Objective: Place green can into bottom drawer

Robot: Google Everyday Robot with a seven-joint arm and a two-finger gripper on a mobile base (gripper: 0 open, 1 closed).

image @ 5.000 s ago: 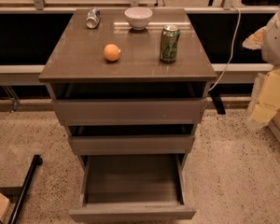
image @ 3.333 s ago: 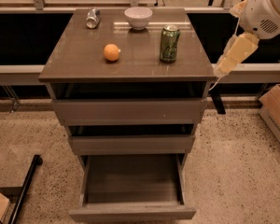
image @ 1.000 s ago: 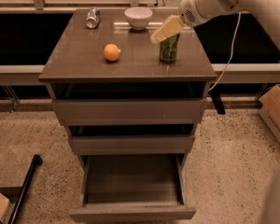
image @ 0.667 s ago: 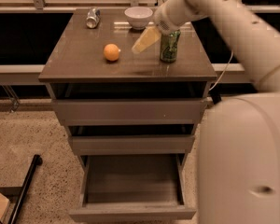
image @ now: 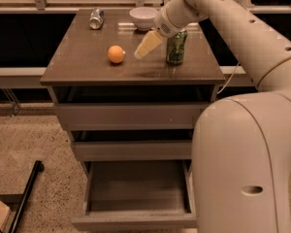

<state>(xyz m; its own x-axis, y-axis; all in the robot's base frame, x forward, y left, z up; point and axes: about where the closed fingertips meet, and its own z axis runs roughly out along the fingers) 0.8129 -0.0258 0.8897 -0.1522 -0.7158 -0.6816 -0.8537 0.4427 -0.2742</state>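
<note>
The green can (image: 176, 47) stands upright on the right side of the cabinet top (image: 82, 62). My gripper (image: 144, 47) hangs just above the cabinet top, close to the left of the can, between it and an orange fruit (image: 116, 54). It points down and to the left and holds nothing that I can see. The bottom drawer (image: 136, 221) is pulled out below the two shut drawers, and its tray holds nothing.
A white bowl (image: 143, 17) and a crushed silver can (image: 95, 18) sit at the back of the cabinet top. My arm and body (image: 247, 169) fill the right side, next to the open drawer. A black pole (image: 24, 198) lies on the floor at left.
My arm has swung in from the right, over the cabinet. The gripper has passed the green can and now sits to its left. The can, orange and drawers have not moved.
</note>
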